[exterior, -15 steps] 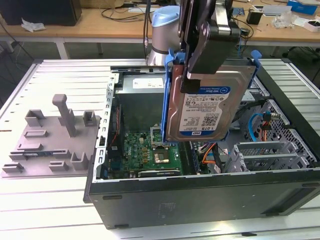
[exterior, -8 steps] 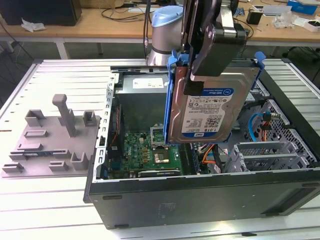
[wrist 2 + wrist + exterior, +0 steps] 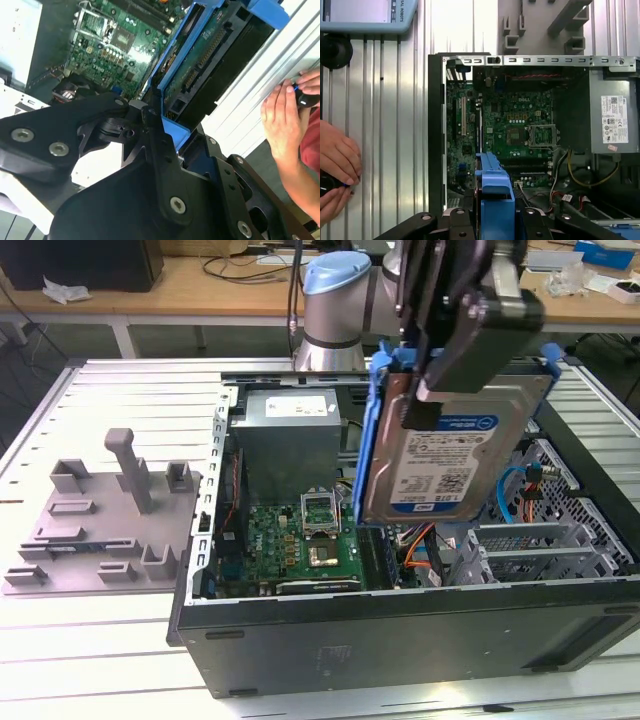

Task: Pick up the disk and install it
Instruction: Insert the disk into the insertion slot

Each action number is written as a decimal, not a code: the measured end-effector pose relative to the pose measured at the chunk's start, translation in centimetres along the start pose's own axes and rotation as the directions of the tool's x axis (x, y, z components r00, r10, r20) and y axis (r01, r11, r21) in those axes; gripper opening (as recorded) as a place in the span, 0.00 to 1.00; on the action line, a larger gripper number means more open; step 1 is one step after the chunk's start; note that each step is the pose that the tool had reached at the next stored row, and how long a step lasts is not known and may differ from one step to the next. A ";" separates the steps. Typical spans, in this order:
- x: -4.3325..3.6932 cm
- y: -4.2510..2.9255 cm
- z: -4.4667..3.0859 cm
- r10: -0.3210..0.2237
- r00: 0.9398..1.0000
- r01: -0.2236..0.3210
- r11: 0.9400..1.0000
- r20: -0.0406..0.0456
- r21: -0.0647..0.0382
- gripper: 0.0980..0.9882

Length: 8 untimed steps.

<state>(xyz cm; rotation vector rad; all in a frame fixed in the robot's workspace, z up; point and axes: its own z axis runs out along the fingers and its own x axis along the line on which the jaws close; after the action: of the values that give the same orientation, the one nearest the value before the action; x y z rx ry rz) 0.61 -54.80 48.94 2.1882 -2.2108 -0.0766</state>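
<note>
Presently, in the exterior view, one open computer case (image 3: 400, 640) lay on the ribbed metal table (image 3: 130, 400), with one black wall nearest the camera. Above the case opening, at about 1 o'clock from its centre, the single gripper (image 3: 432, 380) was clamped on the upper edge of the one disk (image 3: 450, 460). The disk hung tilted, clear of the case floor, with its white-and-blue label facing the camera. One blue side rail (image 3: 372, 430) ran along its left edge. Below and behind the disk sat one green motherboard (image 3: 300, 535), and beyond that, at 11 o'clock, one grey power supply (image 3: 290, 435). One grey plastic holder (image 3: 100, 530) lay on the table at 9 o'clock from the case, just beside its wall, with one tall post (image 3: 128, 465) standing upright. The arm's base (image 3: 335, 300) stood at 12 o'clock, behind the case. In the first wrist view, two hands (image 3: 337, 160) of a person rested on the table outside the case, around a small black object.
</note>
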 end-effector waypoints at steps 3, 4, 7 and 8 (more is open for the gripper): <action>-0.22 -1.77 0.01 0.000 1.000 0.000 1.000 0.000 0.000 0.30; -0.36 -2.09 0.03 0.000 1.000 0.000 1.000 0.000 0.000 0.30; -0.99 -3.00 0.11 0.000 1.000 0.000 1.000 0.000 0.000 0.30; -1.12 -3.31 0.14 0.000 1.000 0.000 1.000 0.000 0.000 0.30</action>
<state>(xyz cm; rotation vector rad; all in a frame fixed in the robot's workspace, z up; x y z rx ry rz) 3.92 -53.72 48.63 2.1885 -2.2110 -0.0764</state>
